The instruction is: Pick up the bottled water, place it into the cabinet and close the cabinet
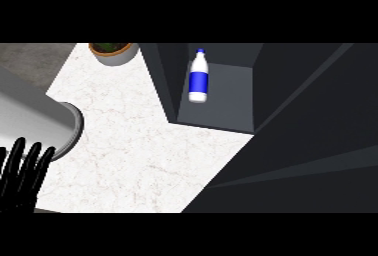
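Observation:
The bottled water, white with a blue label and blue cap, stands inside the dark cabinet at the upper middle, on its floor near the left wall. The cabinet's front is open toward the counter. A large dark panel, apparently the cabinet's door, covers the right and lower right of the view. My left hand shows at the lower left edge, fingers straight and pointing up, holding nothing and far from the bottle. My right hand is nowhere in the view.
A potted plant stands at the counter's far edge, left of the cabinet. The pale marble counter spreads across the middle. A grey cylindrical object stands at the left side.

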Controlling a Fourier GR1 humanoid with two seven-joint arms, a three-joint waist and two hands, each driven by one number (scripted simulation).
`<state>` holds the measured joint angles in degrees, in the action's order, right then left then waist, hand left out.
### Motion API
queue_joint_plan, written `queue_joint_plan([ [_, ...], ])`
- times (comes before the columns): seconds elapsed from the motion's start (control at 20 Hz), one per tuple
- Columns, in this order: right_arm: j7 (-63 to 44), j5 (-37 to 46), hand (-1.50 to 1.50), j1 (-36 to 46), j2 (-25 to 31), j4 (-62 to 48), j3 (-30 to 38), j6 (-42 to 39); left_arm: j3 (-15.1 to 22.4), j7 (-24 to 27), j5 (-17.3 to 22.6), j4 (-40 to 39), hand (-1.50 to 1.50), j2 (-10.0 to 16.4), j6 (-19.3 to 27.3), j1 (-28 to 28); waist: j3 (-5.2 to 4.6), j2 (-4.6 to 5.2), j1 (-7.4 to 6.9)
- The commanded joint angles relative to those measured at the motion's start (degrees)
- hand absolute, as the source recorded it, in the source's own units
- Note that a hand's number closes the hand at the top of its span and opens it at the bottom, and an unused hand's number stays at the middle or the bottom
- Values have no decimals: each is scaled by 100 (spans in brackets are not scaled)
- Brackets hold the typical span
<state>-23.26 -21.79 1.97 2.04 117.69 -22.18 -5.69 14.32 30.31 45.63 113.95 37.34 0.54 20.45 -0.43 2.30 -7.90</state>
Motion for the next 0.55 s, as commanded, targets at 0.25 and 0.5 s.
queue_joint_plan([
  [0.25,141,-333,150,2925,-201,-2474,700,1875,-7,-17,37,-246,-150,-24,-173,-75,22,-35,-33],
  [0.5,351,-816,150,4494,-202,-4175,1072,2035,52,-46,-16,-198,-150,-103,-126,-28,38,-83,91],
])
